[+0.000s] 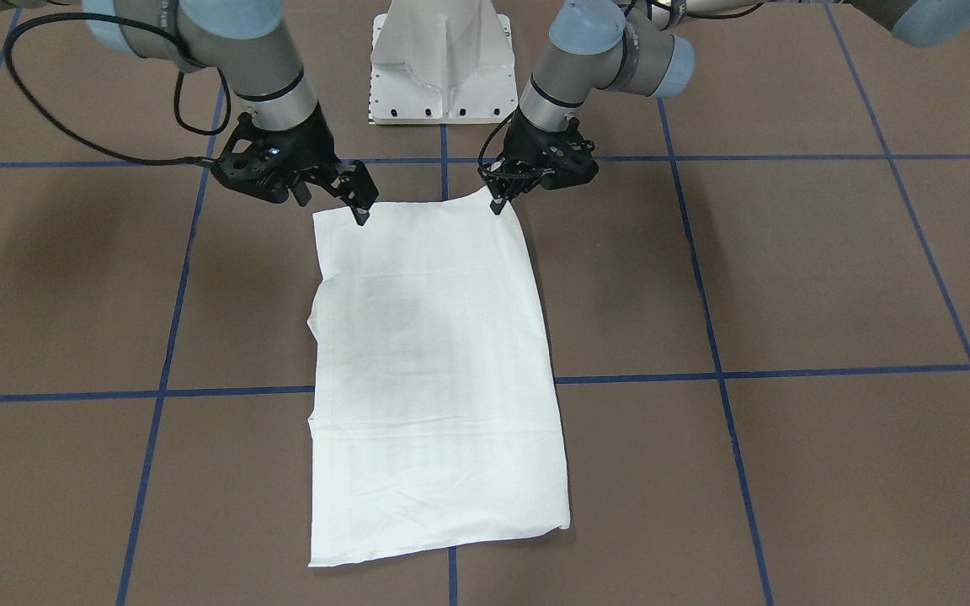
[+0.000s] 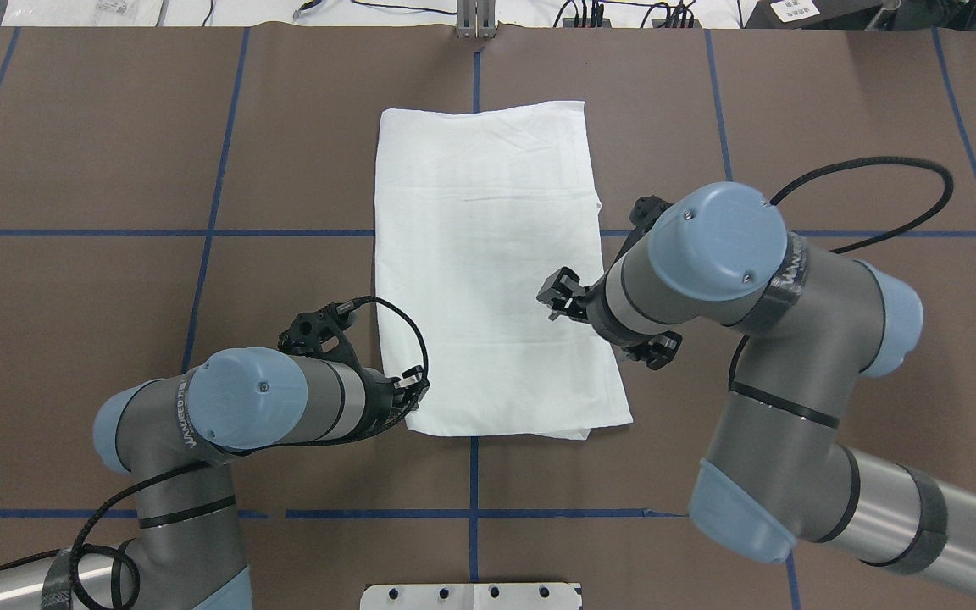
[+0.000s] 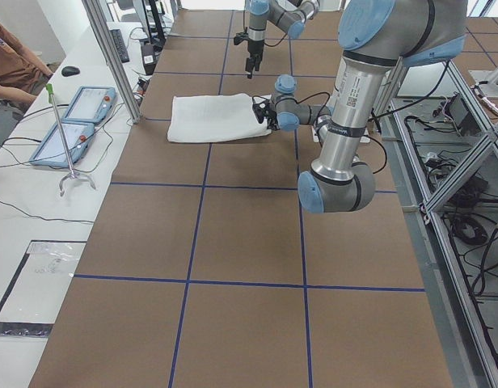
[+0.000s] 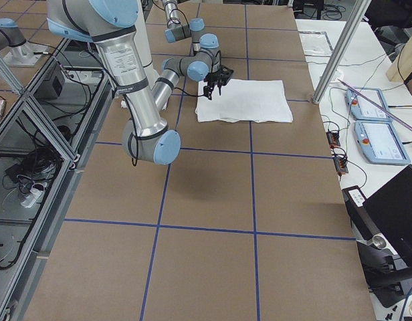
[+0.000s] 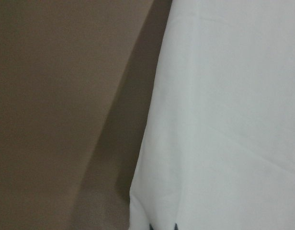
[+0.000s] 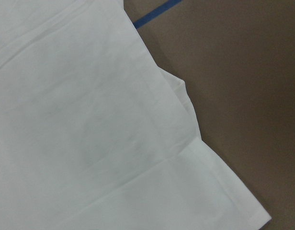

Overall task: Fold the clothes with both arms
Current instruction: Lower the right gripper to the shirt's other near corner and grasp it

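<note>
The white shirt (image 1: pixel 434 362) lies on the brown table folded into a long rectangle; it also shows in the overhead view (image 2: pixel 488 254). My left gripper (image 1: pixel 497 207) is shut on the shirt's corner nearest the robot, and that corner peaks up a little. In the overhead view the left gripper (image 2: pixel 418 391) sits at the shirt's near-left corner. The left wrist view shows the cloth (image 5: pixel 224 120) very close. My right gripper (image 1: pixel 335 207) is open and empty, raised above the other near corner (image 2: pixel 557 298). The right wrist view looks down on the shirt's edge (image 6: pixel 90 120). No text, collar or label shows.
The white pedestal base (image 1: pixel 443 63) stands just behind the shirt. Blue tape lines (image 1: pixel 788 370) grid the brown table. A side table with two tablets (image 3: pixel 79 121) and a seated person (image 3: pixel 10 65) lie beyond the table's far edge.
</note>
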`<act>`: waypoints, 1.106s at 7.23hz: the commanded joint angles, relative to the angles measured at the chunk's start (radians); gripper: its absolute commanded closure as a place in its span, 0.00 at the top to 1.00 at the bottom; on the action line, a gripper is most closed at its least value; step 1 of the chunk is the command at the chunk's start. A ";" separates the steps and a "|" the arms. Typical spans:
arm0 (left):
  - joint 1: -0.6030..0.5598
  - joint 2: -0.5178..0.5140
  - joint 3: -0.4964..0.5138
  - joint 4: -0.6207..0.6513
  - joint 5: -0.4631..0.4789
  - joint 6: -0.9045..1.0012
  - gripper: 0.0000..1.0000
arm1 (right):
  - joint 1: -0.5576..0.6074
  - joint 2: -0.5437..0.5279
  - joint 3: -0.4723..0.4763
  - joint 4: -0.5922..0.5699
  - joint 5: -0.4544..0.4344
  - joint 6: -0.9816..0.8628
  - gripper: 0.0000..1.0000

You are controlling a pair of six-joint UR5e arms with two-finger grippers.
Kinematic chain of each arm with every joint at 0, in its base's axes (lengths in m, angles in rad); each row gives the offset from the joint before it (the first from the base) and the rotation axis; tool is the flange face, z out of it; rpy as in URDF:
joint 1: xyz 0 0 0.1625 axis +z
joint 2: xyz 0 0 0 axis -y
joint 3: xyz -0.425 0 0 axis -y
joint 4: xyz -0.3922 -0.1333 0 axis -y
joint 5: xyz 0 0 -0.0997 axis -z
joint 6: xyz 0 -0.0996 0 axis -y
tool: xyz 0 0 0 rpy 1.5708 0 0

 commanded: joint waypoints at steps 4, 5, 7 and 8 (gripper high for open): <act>0.001 -0.001 0.001 -0.015 0.000 -0.001 0.00 | -0.091 0.031 -0.105 -0.096 -0.072 0.203 1.00; 0.001 -0.001 0.001 -0.015 0.000 -0.001 0.00 | -0.091 0.029 -0.102 -0.119 -0.062 0.204 1.00; 0.001 0.000 0.001 -0.015 0.000 -0.001 0.00 | -0.129 0.029 -0.113 -0.113 -0.063 0.201 1.00; 0.001 0.000 0.003 -0.015 0.002 -0.001 0.00 | -0.143 0.029 -0.120 -0.110 -0.066 0.204 1.00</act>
